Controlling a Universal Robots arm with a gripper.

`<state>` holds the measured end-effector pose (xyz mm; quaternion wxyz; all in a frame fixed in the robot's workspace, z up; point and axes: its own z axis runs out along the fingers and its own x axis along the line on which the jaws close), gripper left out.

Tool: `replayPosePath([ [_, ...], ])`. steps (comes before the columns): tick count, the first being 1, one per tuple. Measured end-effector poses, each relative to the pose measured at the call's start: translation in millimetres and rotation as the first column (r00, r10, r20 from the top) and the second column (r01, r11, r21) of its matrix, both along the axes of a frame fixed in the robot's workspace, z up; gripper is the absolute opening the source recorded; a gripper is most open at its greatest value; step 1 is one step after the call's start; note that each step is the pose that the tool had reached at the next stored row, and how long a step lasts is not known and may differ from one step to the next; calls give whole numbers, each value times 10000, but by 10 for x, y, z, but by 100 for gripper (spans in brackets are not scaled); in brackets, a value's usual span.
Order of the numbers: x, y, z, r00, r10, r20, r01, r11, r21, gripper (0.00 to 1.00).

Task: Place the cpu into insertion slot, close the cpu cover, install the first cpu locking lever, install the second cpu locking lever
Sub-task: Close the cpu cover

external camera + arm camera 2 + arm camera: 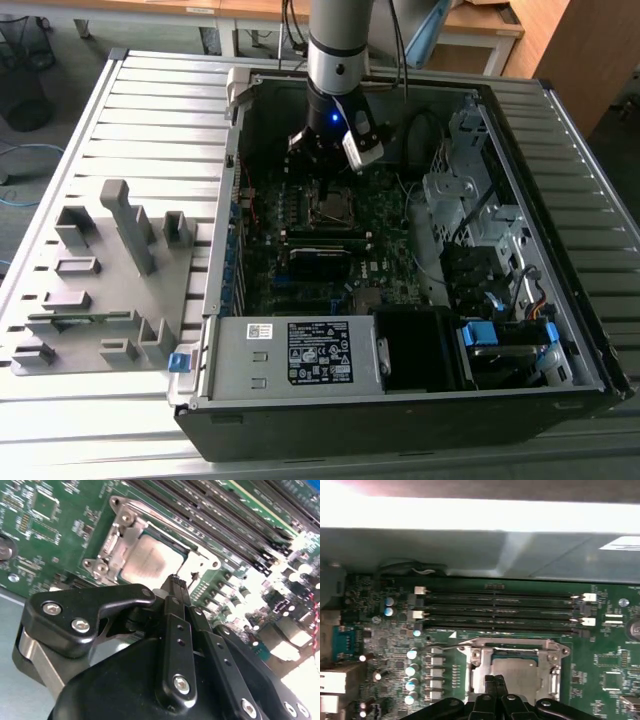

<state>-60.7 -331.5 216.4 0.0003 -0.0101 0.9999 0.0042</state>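
The cpu (150, 560) lies flat in its socket on the green motherboard (55, 545), its dull silver top showing through the window of the cpu cover (117, 537). The cover is down around the chip and also shows in the first wrist view as a silvery frame (520, 644) around the cpu (517, 672). A thin wire lever (440, 647) runs along one side of the socket. My gripper (176, 580) hovers just above the socket's edge, its two black fingers pressed together with nothing between them. In the exterior view the gripper (325, 165) hangs inside the open case, just beyond the socket (335, 205).
Long memory slots (500, 610) run beside the socket. The case's metal wall (470, 550) stands close behind them. A power supply (290, 355) and drive bays (500, 300) fill the near side of the case. A grey parts fixture (100, 270) sits at the exterior view's left.
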Motion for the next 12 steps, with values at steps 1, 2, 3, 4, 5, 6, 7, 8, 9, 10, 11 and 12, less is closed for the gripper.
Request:
replayPosePath([
  [1, 17, 0, 0, 10000, 0, 0, 0, 10000, 0, 10],
  [2, 31, 0, 0, 10000, -1, 0, 1, 10000, -1, 10],
  [3, 41, 0, 0, 10000, -1, 0, 1, 10000, 0, 10],
  [4, 46, -1, 0, 10000, -1, 1, 1, 10000, 0, 10],
  [5, 46, -1, 0, 10000, -1, 1, 1, 10000, 0, 10],
  [6, 46, 0, 0, 10000, -2, 1, 2, 10000, 1, 10],
  [7, 46, 0, 2, 10000, -2, 0, 2, 10000, -1, 10],
  [8, 47, 0, 14, 10000, -1, -1, 1, 10000, -2, 10],
  [9, 47, 0, 29, 10000, -1, 0, 1, 10000, 0, 10],
  [10, 47, 0, 40, 10000, -1, 1, 1, 10000, 0, 10],
  [11, 47, 0, 50, 10000, -1, 1, 1, 10000, 0, 10],
  [12, 47, 0, 60, 10000, -1, 1, 1, 10000, 0, 10],
])
